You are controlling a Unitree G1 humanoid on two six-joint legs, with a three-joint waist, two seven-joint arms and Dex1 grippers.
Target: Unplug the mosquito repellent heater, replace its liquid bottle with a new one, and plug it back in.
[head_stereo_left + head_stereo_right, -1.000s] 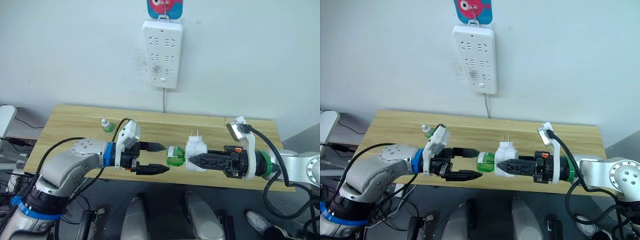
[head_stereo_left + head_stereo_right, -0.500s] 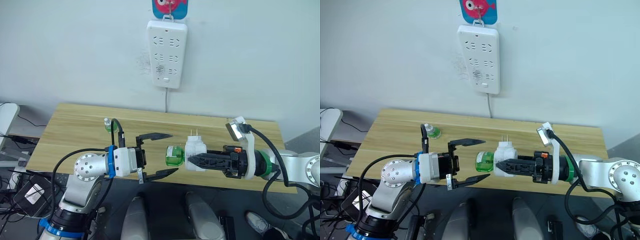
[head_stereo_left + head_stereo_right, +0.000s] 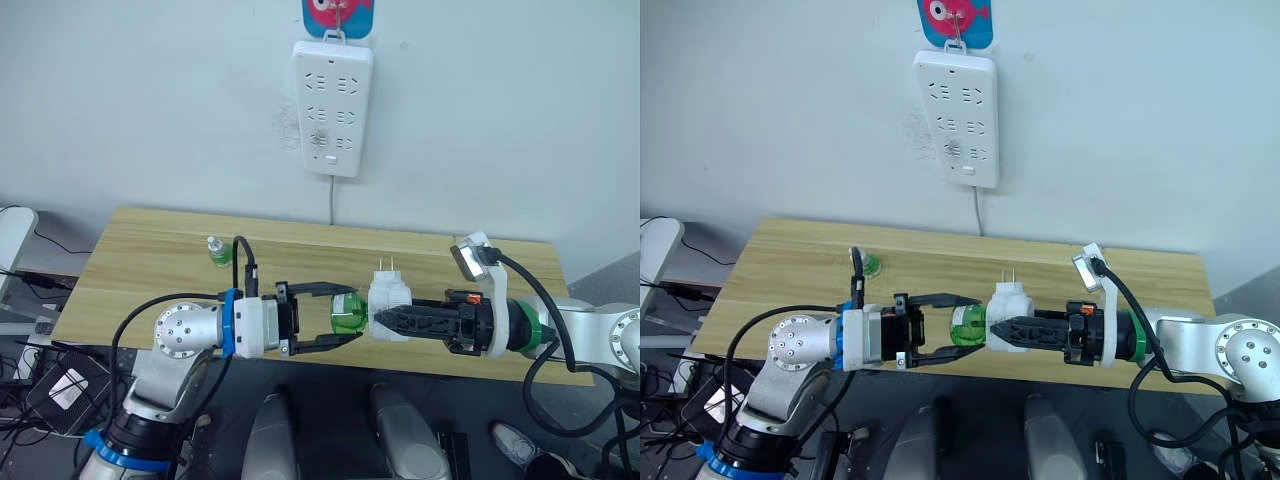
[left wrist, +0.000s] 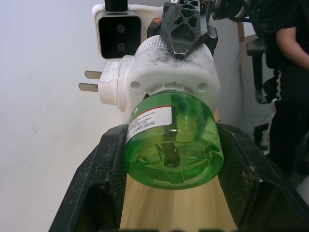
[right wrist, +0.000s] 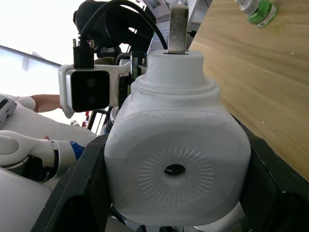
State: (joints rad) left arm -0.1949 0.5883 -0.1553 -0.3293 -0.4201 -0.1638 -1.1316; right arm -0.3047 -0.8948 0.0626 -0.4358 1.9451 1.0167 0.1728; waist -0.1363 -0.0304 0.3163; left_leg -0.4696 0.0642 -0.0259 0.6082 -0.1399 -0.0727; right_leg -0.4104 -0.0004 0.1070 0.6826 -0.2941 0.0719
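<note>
The white mosquito repellent heater (image 3: 388,297) hangs above the table's front part, prongs pointing at the wall, with my right gripper (image 3: 384,320) shut on its body. Its liquid bottle (image 3: 346,316), green and translucent, sticks out of the heater toward my left. My left gripper (image 3: 356,313) is closed around that bottle, one finger above and one below; in the left wrist view both fingers (image 4: 108,164) press against the bottle (image 4: 171,140). The new one (image 3: 217,250), green with a pale cap, stands upright on the table at the back left.
A long white power strip (image 3: 332,108) hangs on the wall above the wooden table (image 3: 140,262), its cord dropping behind the tabletop. A person in dark clothing (image 4: 289,72) stands beyond the table's end in the left wrist view.
My left gripper moved right toward the heater and its wide-open fingers narrowed onto the green bottle. The right gripper with the heater has stayed in place.
</note>
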